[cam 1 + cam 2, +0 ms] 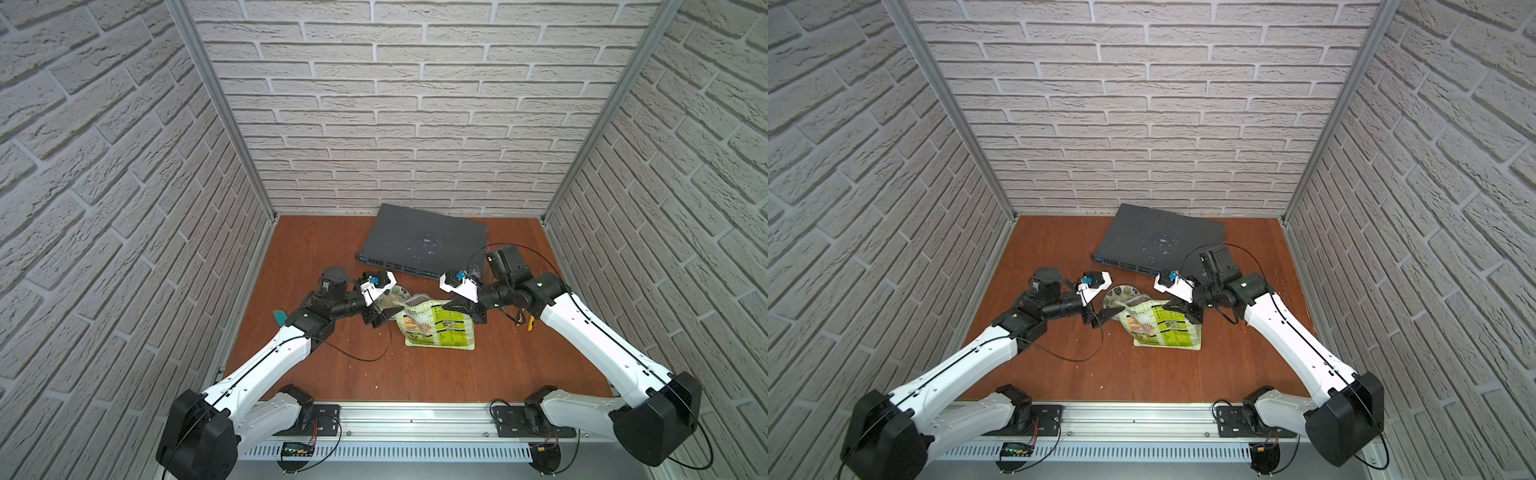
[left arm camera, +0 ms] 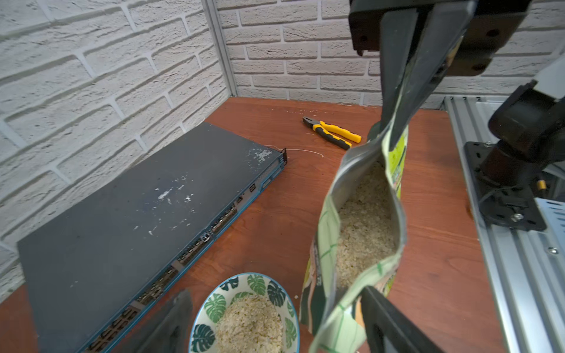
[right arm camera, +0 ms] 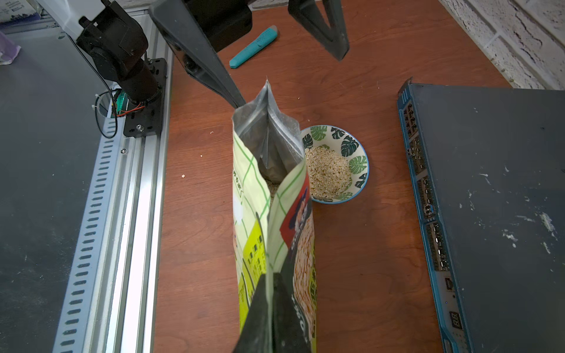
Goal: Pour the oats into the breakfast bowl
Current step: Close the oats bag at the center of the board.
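Right end effector pinches the light green plastic pouch; left end effector gapes empty, so the pouch could slump, spilling oats.

oats heaped in leaf-patterned bowl; open pouch upright just beside.

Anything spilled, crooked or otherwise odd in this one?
A few oat flakes lie loose on the table beside the pouch, outside the bowl. The switch sits askew, its lid flecked white. Pliers and a cutter lie about, odd for breakfast.
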Controlling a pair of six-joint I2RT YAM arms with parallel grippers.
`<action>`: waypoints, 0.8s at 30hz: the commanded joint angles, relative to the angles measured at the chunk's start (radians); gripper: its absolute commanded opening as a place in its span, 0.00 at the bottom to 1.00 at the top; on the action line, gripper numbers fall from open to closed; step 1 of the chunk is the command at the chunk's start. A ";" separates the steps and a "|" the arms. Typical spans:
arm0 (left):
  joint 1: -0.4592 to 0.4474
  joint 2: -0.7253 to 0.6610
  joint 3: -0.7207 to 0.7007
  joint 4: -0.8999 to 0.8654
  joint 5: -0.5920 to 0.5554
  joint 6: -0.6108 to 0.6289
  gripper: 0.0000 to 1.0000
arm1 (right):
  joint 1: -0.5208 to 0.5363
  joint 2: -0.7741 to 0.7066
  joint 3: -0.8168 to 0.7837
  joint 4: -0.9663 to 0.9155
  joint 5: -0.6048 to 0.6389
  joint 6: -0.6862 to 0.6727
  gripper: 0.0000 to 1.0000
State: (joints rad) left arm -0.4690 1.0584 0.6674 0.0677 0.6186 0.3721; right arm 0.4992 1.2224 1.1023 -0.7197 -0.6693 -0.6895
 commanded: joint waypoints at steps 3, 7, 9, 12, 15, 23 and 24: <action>-0.022 0.019 0.020 -0.029 0.131 0.019 0.80 | 0.010 -0.024 0.054 0.084 -0.061 -0.006 0.03; -0.034 0.053 0.019 -0.024 0.144 0.016 0.70 | 0.010 -0.028 0.047 0.100 -0.067 0.003 0.04; -0.037 0.076 0.035 -0.030 0.164 0.004 0.60 | 0.010 -0.026 0.043 0.100 -0.057 0.008 0.04; -0.042 0.098 0.055 -0.046 0.171 -0.006 0.34 | 0.011 -0.026 0.045 0.086 -0.024 0.011 0.03; -0.042 0.079 0.044 -0.059 0.137 -0.017 0.04 | 0.010 -0.033 0.050 0.041 0.050 0.010 0.04; -0.046 -0.105 -0.056 -0.068 0.002 -0.103 0.00 | -0.048 -0.064 -0.004 -0.029 0.274 0.048 0.03; -0.048 -0.125 -0.069 -0.066 -0.018 -0.107 0.00 | -0.051 -0.066 -0.009 -0.033 0.277 0.047 0.03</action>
State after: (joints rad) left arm -0.5312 1.0042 0.6315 -0.0177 0.6735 0.3111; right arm 0.4976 1.2068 1.1019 -0.7341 -0.5289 -0.6693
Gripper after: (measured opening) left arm 0.055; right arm 0.056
